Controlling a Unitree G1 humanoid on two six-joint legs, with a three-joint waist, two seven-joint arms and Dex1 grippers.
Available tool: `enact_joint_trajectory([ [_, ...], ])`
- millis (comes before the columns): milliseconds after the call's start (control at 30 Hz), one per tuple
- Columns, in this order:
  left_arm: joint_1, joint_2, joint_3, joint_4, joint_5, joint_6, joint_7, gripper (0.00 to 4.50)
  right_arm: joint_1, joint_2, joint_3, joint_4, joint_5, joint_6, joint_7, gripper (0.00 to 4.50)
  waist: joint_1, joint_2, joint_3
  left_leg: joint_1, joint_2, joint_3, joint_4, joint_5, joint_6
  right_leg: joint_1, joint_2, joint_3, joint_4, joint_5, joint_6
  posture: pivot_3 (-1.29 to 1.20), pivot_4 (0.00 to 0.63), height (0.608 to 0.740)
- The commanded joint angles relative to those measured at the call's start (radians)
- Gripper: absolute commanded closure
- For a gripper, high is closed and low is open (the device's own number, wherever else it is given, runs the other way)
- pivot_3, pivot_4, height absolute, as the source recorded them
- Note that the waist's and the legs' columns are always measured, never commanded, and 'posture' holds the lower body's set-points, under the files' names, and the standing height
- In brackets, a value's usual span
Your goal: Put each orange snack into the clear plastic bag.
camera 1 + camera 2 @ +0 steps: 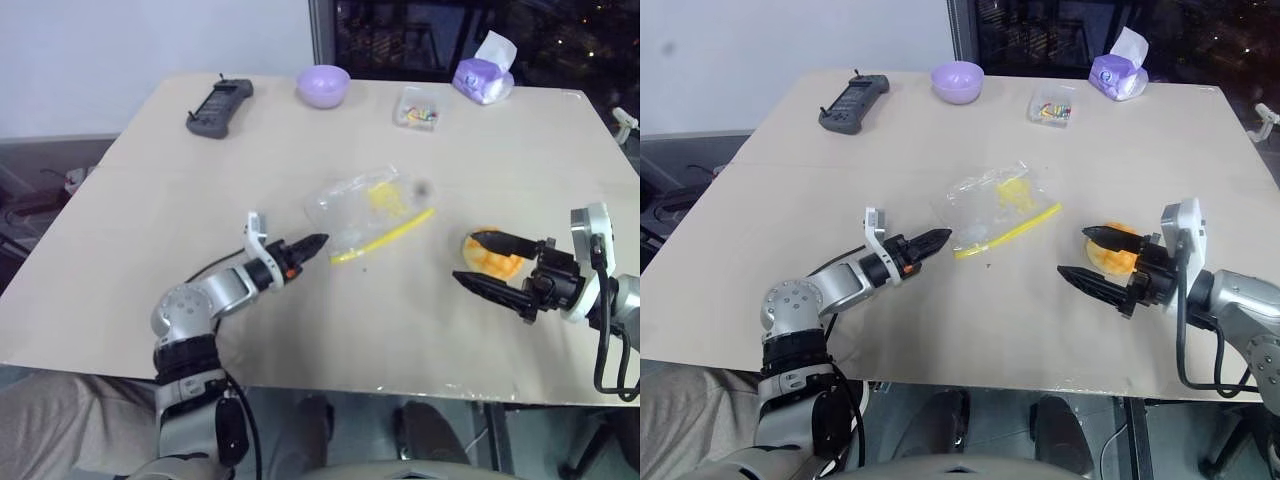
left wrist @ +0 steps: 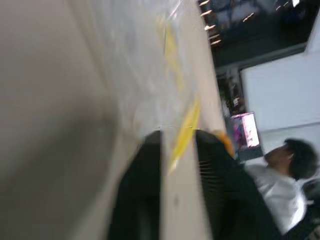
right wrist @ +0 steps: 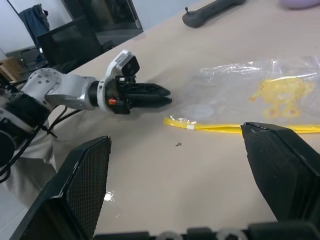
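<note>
On the tan table, your clear plastic bag lies flat near the middle, its yellow strip toward you. Your left gripper points at the bag's near corner, just apart from it, fingers close together with a small gap. Your right gripper is wide open, its fingers well above the table near the orange snack.
</note>
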Motion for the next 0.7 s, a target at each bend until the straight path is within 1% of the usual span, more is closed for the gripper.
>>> enact_joint_trajectory([
  [33, -0.019, 0.018, -0.024, -0.054, 0.069, -0.072, 0.063, 1.47, 0.010, -0.003, -0.029, -0.033, 0.008, -0.014, -0.008, 0.00, 0.001, 0.000, 0.000, 0.000, 0.000, 0.000, 0.000, 0.000, 0.000, 0.000, 0.000, 0.000, 0.000, 0.000, 0.000, 0.00, 0.150, 0.740],
  [67, -0.022, 0.013, -0.032, -0.055, 0.081, -0.083, 0.077, 1.07, 0.011, -0.002, -0.027, -0.034, 0.008, -0.014, -0.010, 0.00, 0.001, 0.000, 0.000, 0.000, 0.000, 0.000, 0.000, 0.000, 0.000, 0.000, 0.000, 0.000, 0.000, 0.000, 0.000, 0.00, 0.150, 0.740],
  [100, -0.030, 0.001, -0.041, -0.054, 0.096, -0.092, 0.103, 0.43, 0.012, -0.001, -0.026, -0.037, 0.009, -0.014, -0.014, 0.00, 0.001, 0.000, 0.000, 0.000, 0.000, 0.000, 0.000, 0.000, 0.000, 0.000, 0.000, 0.000, 0.000, 0.000, 0.000, 0.00, 0.150, 0.740],
  [133, -0.038, -0.010, -0.050, -0.049, 0.111, -0.101, 0.126, 0.17, 0.011, -0.001, -0.025, -0.039, 0.011, -0.013, -0.017, 0.00, 0.001, 0.000, 0.000, 0.001, 0.000, 0.000, 0.000, 0.000, 0.000, 0.001, 0.000, 0.000, 0.000, 0.000, 0.000, 0.00, 0.150, 0.740],
  [167, -0.056, -0.031, -0.055, -0.031, 0.124, -0.113, 0.155, 0.07, 0.010, -0.001, -0.024, -0.040, 0.012, -0.012, -0.019, 0.00, 0.001, 0.000, 0.000, 0.001, 0.000, 0.000, 0.000, 0.000, 0.000, 0.001, 0.000, 0.000, 0.000, 0.000, 0.000, 0.00, 0.150, 0.740],
  [267, -0.108, -0.076, -0.095, 0.040, 0.184, -0.154, 0.208, 0.07, 0.001, -0.002, -0.020, -0.039, 0.015, -0.011, -0.023, 0.00, 0.005, 0.000, 0.000, 0.001, 0.000, 0.000, 0.000, 0.000, 0.000, 0.001, 0.000, 0.000, 0.001, 0.000, 0.000, 0.00, 0.150, 0.740],
  [333, -0.142, -0.092, -0.158, 0.108, 0.267, -0.198, 0.235, 0.07, -0.004, -0.004, -0.019, -0.036, 0.015, -0.011, -0.022, 0.00, 0.006, 0.000, 0.000, 0.001, -0.001, 0.000, 0.000, 0.000, 0.000, 0.001, 0.000, 0.000, 0.001, 0.000, 0.000, 0.00, 0.150, 0.740],
  [400, -0.164, -0.089, -0.225, 0.168, 0.354, -0.261, 0.234, 0.07, -0.007, -0.003, -0.018, -0.036, 0.015, -0.012, -0.023, 0.00, 0.007, 0.000, -0.001, 0.002, -0.001, 0.000, 0.001, 0.000, 0.000, 0.003, 0.000, -0.001, 0.001, 0.000, 0.000, 0.00, 0.150, 0.740],
  [467, -0.186, -0.096, -0.243, 0.226, 0.389, -0.291, 0.241, 0.07, -0.008, -0.002, -0.015, -0.038, 0.015, -0.012, -0.026, 0.00, 0.006, 0.002, -0.002, 0.004, -0.001, 0.000, 0.001, 0.000, 0.000, 0.004, 0.000, 0.000, 0.001, 0.000, 0.000, 0.00, 0.150, 0.740],
  [600, -0.228, -0.085, -0.324, 0.337, 0.490, -0.355, 0.216, 0.07, -0.009, 0.000, -0.015, -0.038, 0.013, -0.015, -0.029, 0.00, 0.004, 0.005, -0.006, 0.008, -0.001, 0.000, 0.001, 0.000, 0.000, 0.008, 0.000, -0.001, 0.001, 0.000, 0.001, 0.00, 0.150, 0.740],
  [667, -0.241, -0.085, -0.342, 0.373, 0.515, -0.369, 0.202, 0.66, -0.009, 0.000, -0.017, -0.038, 0.014, -0.016, -0.028, 0.00, 0.001, 0.006, -0.008, 0.010, -0.001, 0.000, 0.001, 0.000, 0.000, 0.009, 0.000, 0.000, 0.001, 0.000, 0.001, 0.00, 0.150, 0.740],
  [700, -0.247, -0.080, -0.362, 0.392, 0.539, -0.381, 0.194, 0.79, -0.010, 0.000, -0.018, -0.037, 0.015, -0.017, -0.029, 0.00, 0.001, 0.007, -0.008, 0.011, -0.001, 0.000, 0.001, 0.000, 0.000, 0.010, 0.000, 0.000, 0.001, -0.001, 0.003, 0.00, 0.150, 0.740],
])
